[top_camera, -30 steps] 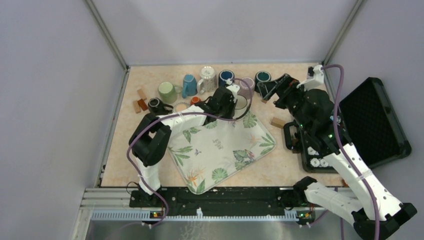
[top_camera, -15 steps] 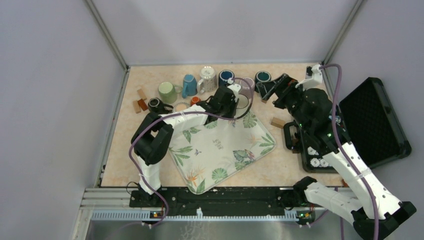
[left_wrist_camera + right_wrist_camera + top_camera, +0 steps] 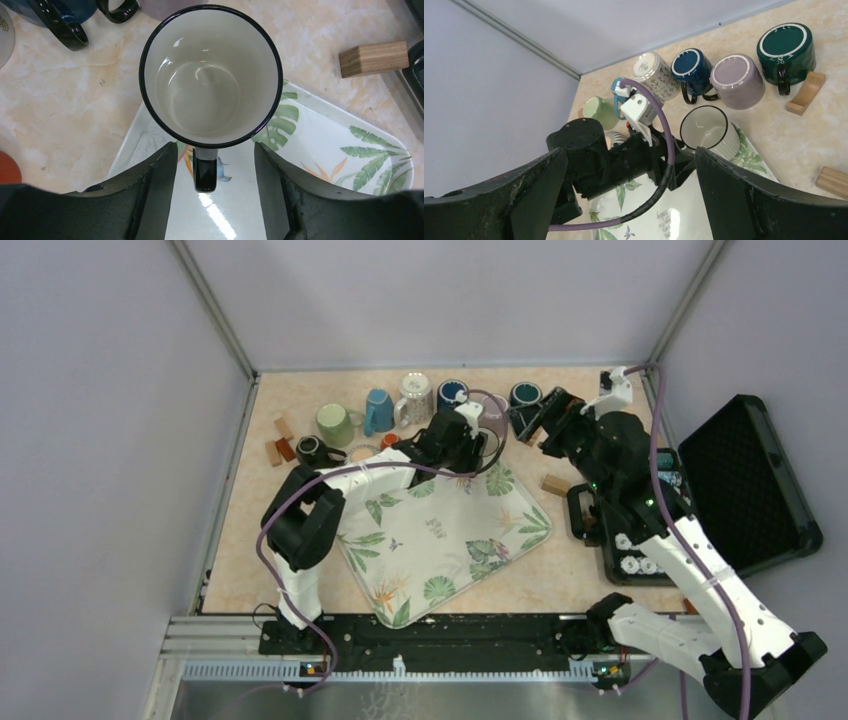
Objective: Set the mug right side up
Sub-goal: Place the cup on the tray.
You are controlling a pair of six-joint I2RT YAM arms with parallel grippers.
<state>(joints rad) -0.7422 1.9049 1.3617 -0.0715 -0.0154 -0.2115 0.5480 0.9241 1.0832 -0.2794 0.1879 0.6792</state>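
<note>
- Left wrist view: mug (image 3: pixel 210 75) stands upright with its mouth open to the camera, white inside with a dark rim. It sits at the far corner of the leaf-print tray (image 3: pixel 350 150).
- Left claw (image 3: pixel 215 155) is spread, one finger on each side of the mug's handle with a gap on both sides. It pinches nothing. The handle points straight back between the fingers, which fits a grip by the handle just let go.
- Judgement: the turning looks done, and only a clear withdrawal remains.
- Edges: the mug hides the tray corner beneath it, so I cannot tell whether its base sits fully inside the rim. Bare tabletop (image 3: pixel 65 115) lies just beyond.
- Crowding on the far side: dark blue mug (image 3: pixel 691 65), lilac mug (image 3: pixel 738 80) and green mug (image 3: pixel 786 50) stand upside down close by. A wooden block (image 3: pixel 373 57) lies off to one side.
- Open room lies back over the tray, towards the arm bases.
- Right claw (image 3: pixel 631 195) hangs above the scene, spread wide and holding nothing, well apart from the mug.
</note>
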